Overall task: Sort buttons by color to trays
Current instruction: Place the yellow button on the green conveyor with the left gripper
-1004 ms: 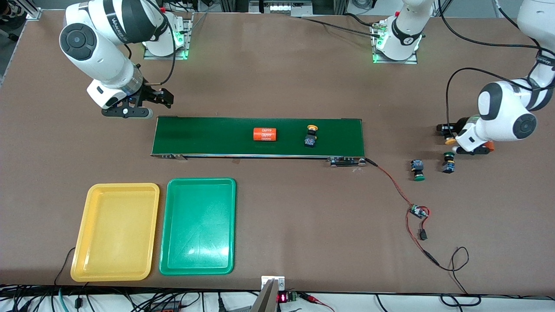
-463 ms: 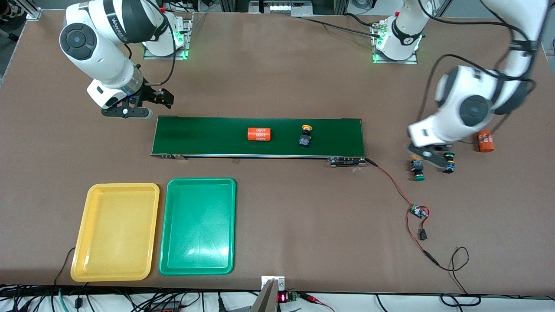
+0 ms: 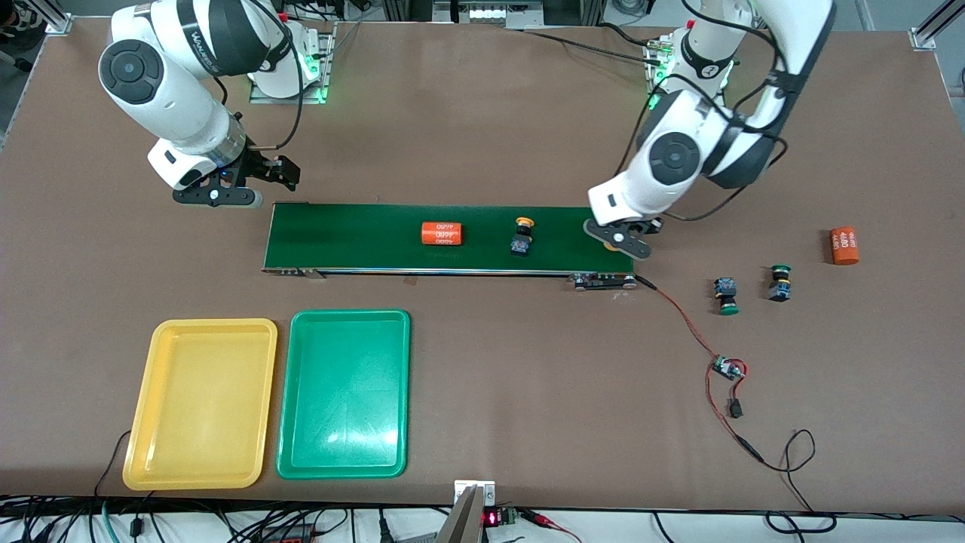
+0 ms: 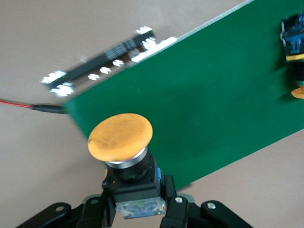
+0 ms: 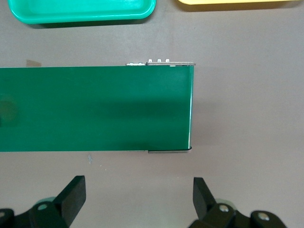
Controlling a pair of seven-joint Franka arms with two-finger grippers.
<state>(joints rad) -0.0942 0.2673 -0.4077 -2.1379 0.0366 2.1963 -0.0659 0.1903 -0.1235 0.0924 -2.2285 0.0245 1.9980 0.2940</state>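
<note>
My left gripper (image 3: 612, 235) hangs over the conveyor belt's (image 3: 362, 237) end toward the left arm, shut on a yellow-orange button (image 4: 120, 137). Both fingers (image 4: 173, 209) press the button's black body, and its cap points away from the wrist. A second yellow-orange button (image 3: 521, 235) lies on the belt. Two green buttons (image 3: 726, 296) (image 3: 780, 281) sit on the table past that belt end. The yellow tray (image 3: 200, 403) and the green tray (image 3: 344, 392) lie side by side, nearer the front camera than the belt. My right gripper (image 3: 277, 172) waits open above the belt's other end, nothing between its fingers (image 5: 76, 194).
An orange cylinder (image 3: 441, 233) rides on the belt beside the button. Another orange cylinder (image 3: 845, 245) lies on the table toward the left arm's end. A red wire with a small circuit board (image 3: 727, 368) trails from the belt's corner.
My left arm swung from the table's end to over the belt's end, carrying the yellow-orange button. The cylinder and button on the belt drifted toward the right arm's end. The right arm stayed put.
</note>
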